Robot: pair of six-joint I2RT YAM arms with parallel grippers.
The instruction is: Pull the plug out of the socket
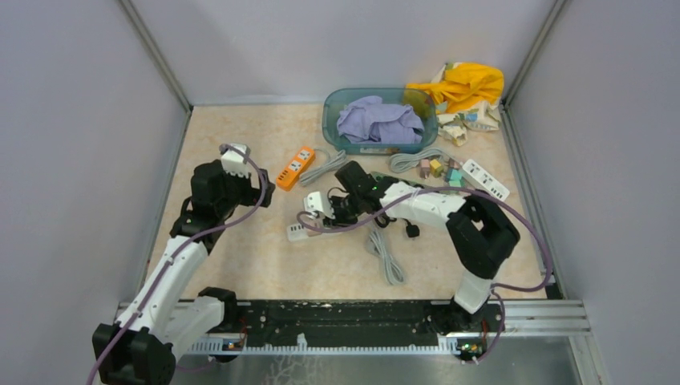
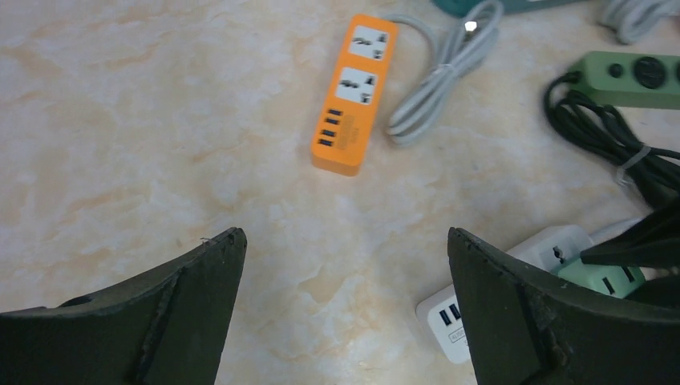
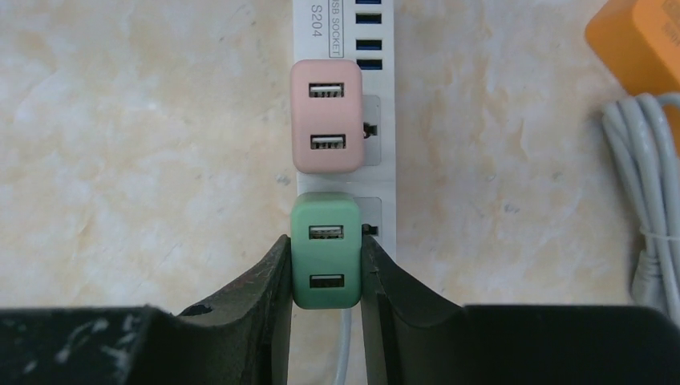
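Top view: right gripper [image 1: 317, 216] is down at the near end of the white strip [image 1: 298, 233], mid surface. The arm hides the plug, so seating can't be told from this view. Tub [image 1: 381, 120] of cloth and the spare strips sit well beyond the gripper and play no part.

Left wrist: left gripper [image 2: 345, 241] hovers with its fingers wide apart, holding nothing, bare surface between them. Orange strip [image 2: 353, 96] is ahead of it. The white strip with the green plug [image 2: 605, 281] is off to its lower right, just beside the right finger. It is not bracing the strip.

Right wrist: the right gripper is clamped on the green plug, one finger on each side face, squarely centred. The plug looks fully seated in the strip's socket, no gap visible. Pink plug [image 3: 326, 116] is in the next socket just ahead of the gripper, untouched.

Progress: reach and grasp are done. The pull itself is not yet done, as the plug is still in. Left to do: lift it straight out. The strip is unheld, so it may rise with the plug.
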